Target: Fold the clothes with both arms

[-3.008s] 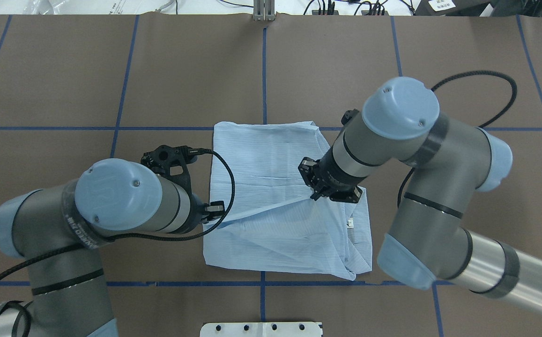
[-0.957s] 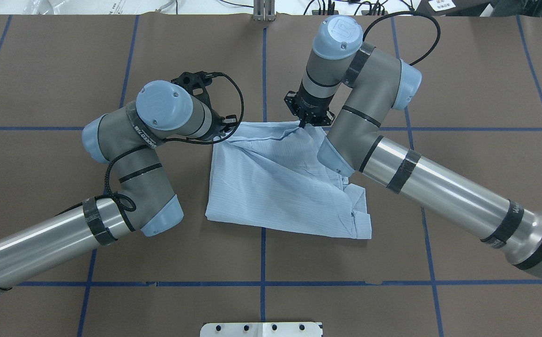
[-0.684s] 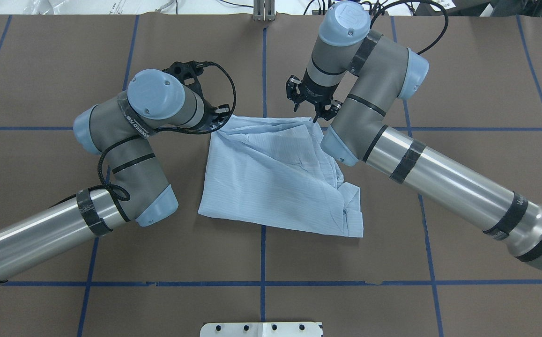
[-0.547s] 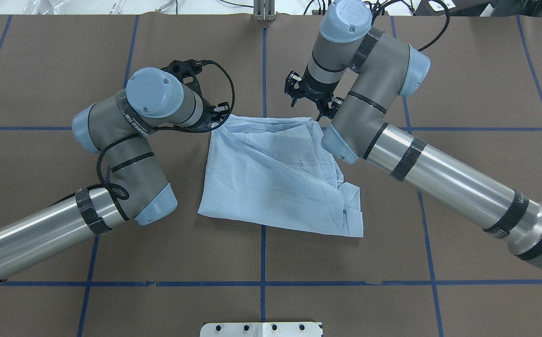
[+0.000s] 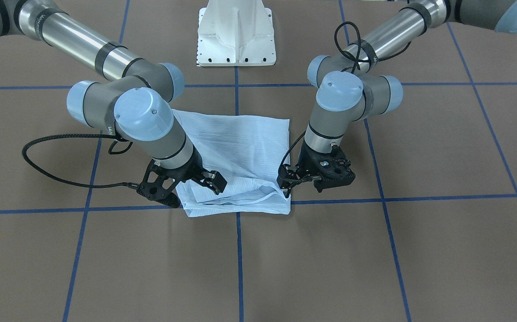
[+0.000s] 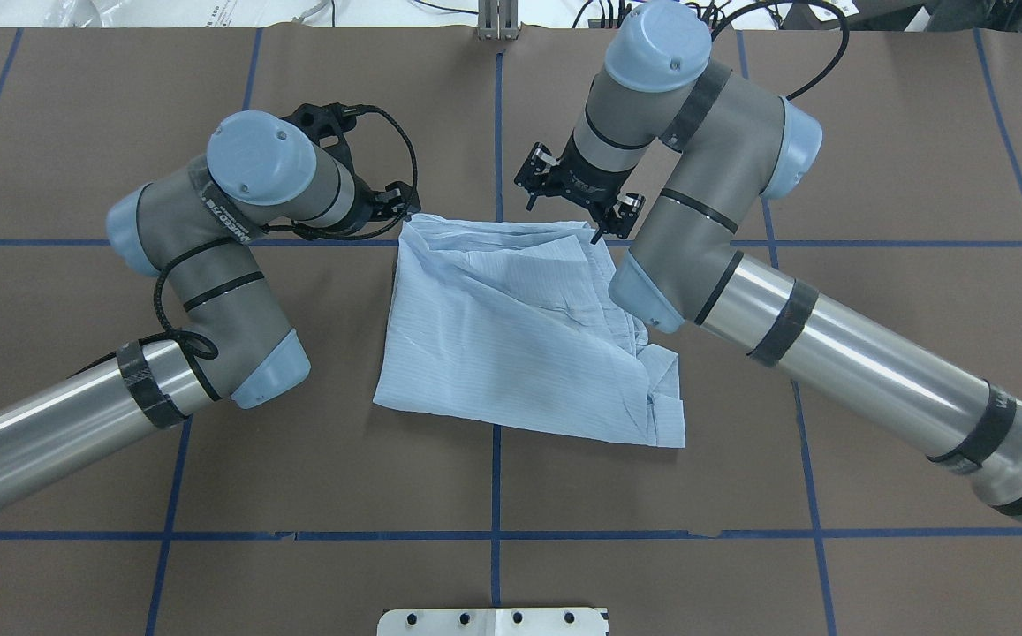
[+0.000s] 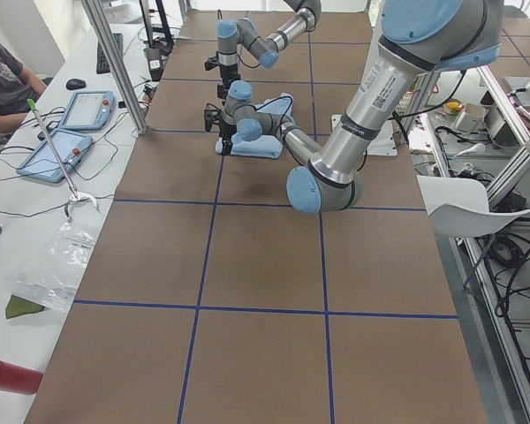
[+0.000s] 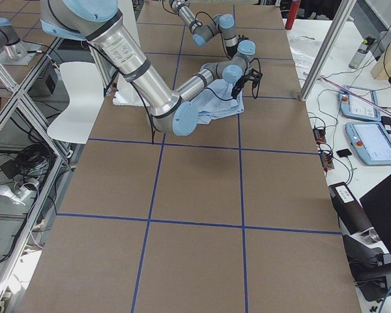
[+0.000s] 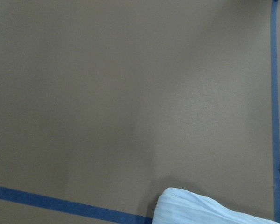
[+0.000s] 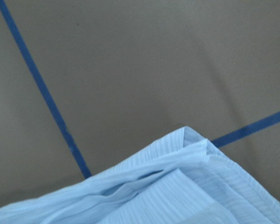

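Two arms, the left arm (image 6: 254,177) and the right arm (image 6: 678,115), are reaching well out from the white pedestal (image 5: 237,33). One pale-blue shirt (image 6: 511,336) is lying flat straight ahead of the pedestal, doubled into a rough rectangle with uneven layers and the collar corner poking out. Folding is looking nearly done, with squaring-up probably remaining. Two grippers are hovering at the shirt's edge farthest from the pedestal: the right gripper (image 6: 565,216) is standing spread, holding nothing; the left gripper (image 6: 397,201) cannot be judged.

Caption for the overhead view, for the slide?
Left end effector and right end effector, the right one open and the left one unclear, beside the far corners of the loosely folded shirt.
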You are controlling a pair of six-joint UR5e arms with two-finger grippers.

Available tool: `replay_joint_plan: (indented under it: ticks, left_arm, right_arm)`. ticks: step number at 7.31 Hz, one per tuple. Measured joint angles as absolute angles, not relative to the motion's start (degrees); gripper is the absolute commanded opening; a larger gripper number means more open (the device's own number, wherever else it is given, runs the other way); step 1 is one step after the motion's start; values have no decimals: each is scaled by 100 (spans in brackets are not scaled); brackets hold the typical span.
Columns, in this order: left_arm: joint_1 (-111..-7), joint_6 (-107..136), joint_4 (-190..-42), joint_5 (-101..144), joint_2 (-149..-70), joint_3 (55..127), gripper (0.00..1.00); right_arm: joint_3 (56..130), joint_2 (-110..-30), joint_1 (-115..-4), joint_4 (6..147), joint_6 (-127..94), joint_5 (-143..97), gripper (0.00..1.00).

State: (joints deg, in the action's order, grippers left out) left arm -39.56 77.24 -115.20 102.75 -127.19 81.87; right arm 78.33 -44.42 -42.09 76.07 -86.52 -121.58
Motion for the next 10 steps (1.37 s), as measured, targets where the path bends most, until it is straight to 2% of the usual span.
replay_joint_plan:
  ticks: [3,4,7,10]
  left_arm:
    - [-4117,7251,-11516,10435,-12392,8425,100]
    - [-4126,7213,-11515,10439,-12369,8445,100]
    - [-4130,7199,-11515,10436,-12336,8455,100]
    - [-4131,7211,-11532,10433,-12323,8455,100]
  right_arm:
    - [8203,-4903,-3818,7623,-6894,-11549,100]
    - [8210,-5026,-3753,7617,-6431,-11430,96]
    - [8169,-5072,-3626,7617,-6104,-11424,64]
    - [8131,-5077,-3573,7624,-6039,-11425,59]
